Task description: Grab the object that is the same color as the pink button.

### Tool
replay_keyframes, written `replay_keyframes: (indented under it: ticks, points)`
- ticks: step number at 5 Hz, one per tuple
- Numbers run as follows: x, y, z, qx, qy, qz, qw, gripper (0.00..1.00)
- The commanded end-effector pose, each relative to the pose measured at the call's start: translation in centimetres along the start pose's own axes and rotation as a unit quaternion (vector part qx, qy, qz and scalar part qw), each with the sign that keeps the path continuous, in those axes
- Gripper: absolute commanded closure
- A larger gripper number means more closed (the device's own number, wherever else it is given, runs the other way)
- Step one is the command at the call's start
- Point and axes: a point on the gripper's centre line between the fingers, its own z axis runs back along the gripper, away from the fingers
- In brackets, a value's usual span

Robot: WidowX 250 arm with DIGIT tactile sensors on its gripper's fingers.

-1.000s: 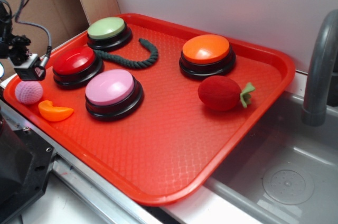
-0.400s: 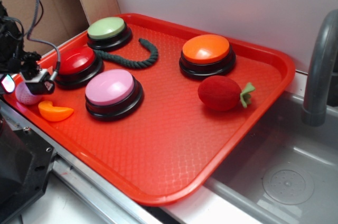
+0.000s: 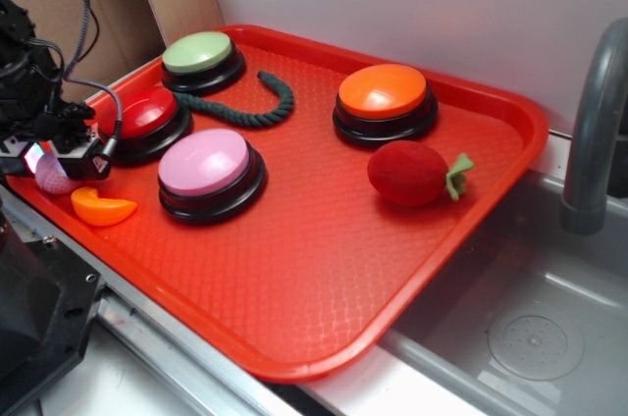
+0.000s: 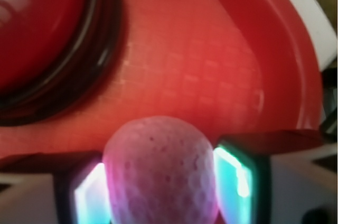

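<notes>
The object, a small pale pink dimpled ball, rests on the red tray at its left edge. My gripper has come down over it, and a glowing pad presses each side of the ball. From the exterior view the gripper hides most of the ball, which shows just below the fingers. The pink button, a pink dome on a black base, stands to the right of the gripper.
A red button sits just behind the gripper, and an orange wedge slice lies in front of it. Green button, dark rope, orange button and plush strawberry lie farther right. The raised tray rim is close by.
My gripper has come down from above the ball and shifted slightly right until its fingers straddle and grip it. The ball stays in the same spot on the tray.
</notes>
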Motion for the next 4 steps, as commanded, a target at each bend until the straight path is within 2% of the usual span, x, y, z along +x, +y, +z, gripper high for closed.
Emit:
replay_keyframes:
  ticks: [1,2,4]
  points:
    - [-0.1,-0.6,1.9,0.007,-0.018,-0.006,1.0,1.0]
    - [0.0,-1.8,4.3,0.003,-0.026,-0.023,0.999,1.0]
    - [-1.0,-6.7,9.5,-0.041,-0.027,-0.113,0.992,1.0]
